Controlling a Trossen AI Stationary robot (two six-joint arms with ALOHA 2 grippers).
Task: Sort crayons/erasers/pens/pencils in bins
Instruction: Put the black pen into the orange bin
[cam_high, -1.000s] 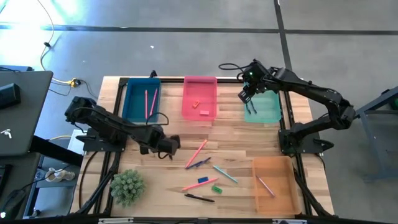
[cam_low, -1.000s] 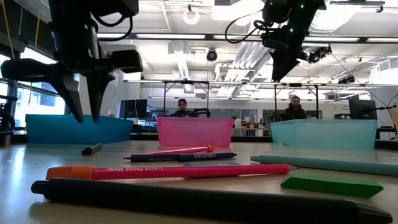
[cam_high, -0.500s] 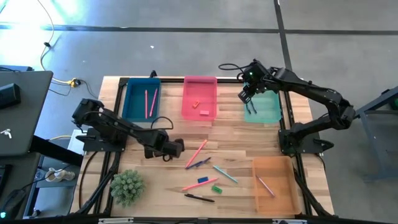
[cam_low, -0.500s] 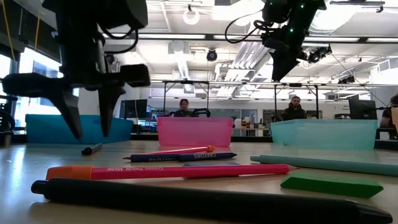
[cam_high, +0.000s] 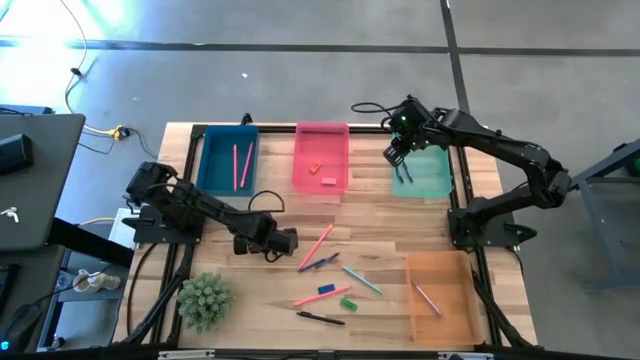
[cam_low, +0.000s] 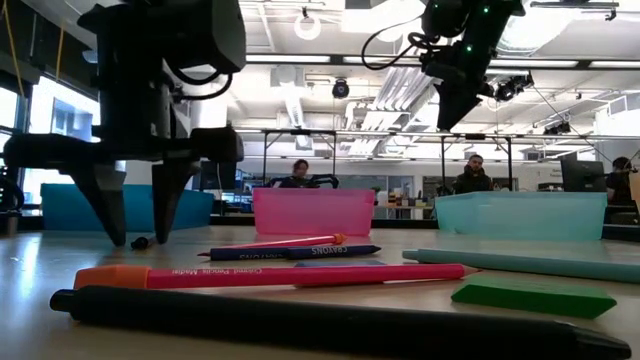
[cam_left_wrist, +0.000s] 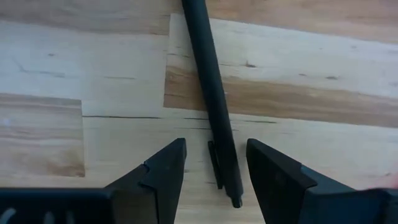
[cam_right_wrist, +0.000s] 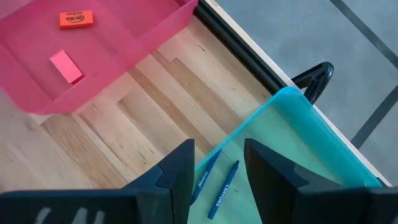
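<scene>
The left gripper (cam_left_wrist: 211, 180) has moved right and down, its spread fingers straddling one black pen (cam_left_wrist: 212, 106). Four bins; two erasers (cam_right_wrist: 67, 43) in the pink bin (cam_right_wrist: 118, 62). The right gripper (cam_right_wrist: 214, 177) hangs open above two crayons (cam_right_wrist: 214, 183).

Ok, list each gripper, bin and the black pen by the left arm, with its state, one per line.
left gripper: open, astride the black pen, low over the table
right gripper: open, empty, above the teal bin
black pen: lying flat
teal bin: holds two blue crayons
pink bin: holds two erasers
</scene>
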